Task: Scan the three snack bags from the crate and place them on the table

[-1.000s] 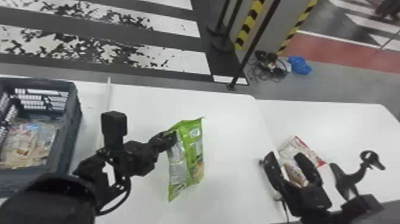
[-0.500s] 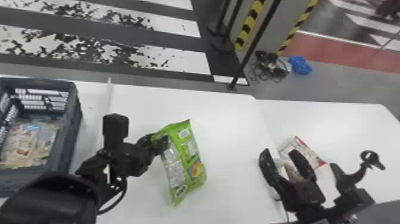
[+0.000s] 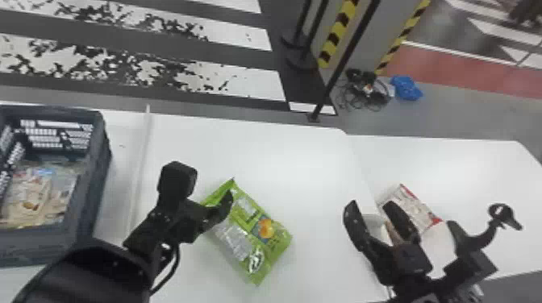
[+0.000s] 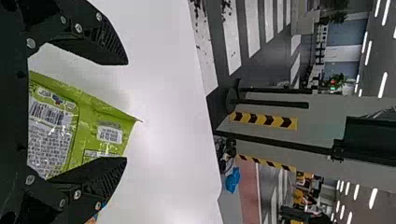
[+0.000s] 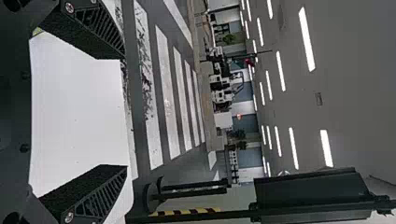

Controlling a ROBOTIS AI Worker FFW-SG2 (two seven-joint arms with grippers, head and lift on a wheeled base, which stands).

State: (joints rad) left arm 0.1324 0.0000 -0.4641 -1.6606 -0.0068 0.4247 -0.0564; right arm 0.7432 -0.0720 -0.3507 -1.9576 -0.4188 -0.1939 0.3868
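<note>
The left gripper (image 3: 229, 201) stands open above the upper left part of a green snack bag (image 3: 268, 231), which lies slantwise on the white table (image 3: 282, 161). In the left wrist view the fingers of that gripper (image 4: 126, 111) are wide apart, and the green bag (image 4: 100, 128) shows beyond the gap with printed labels and a barcode facing up. My right gripper (image 3: 371, 207) is open over the right part of the table; in its wrist view the gripper (image 5: 124, 112) has nothing between its fingers. A red and white snack bag (image 3: 417, 207) lies just beyond it.
At the far left stands a dark grey crate (image 3: 94, 189) with several packs (image 3: 34, 197) inside. A low whitish divider (image 3: 141, 161) runs between the crate and the green bag. Beside the right gripper rises a black curved holder (image 3: 476, 241).
The green bag has turned, its lower end swinging to the right, and now lies flatter on the table. The left gripper has shifted slightly; the right gripper has barely moved.
</note>
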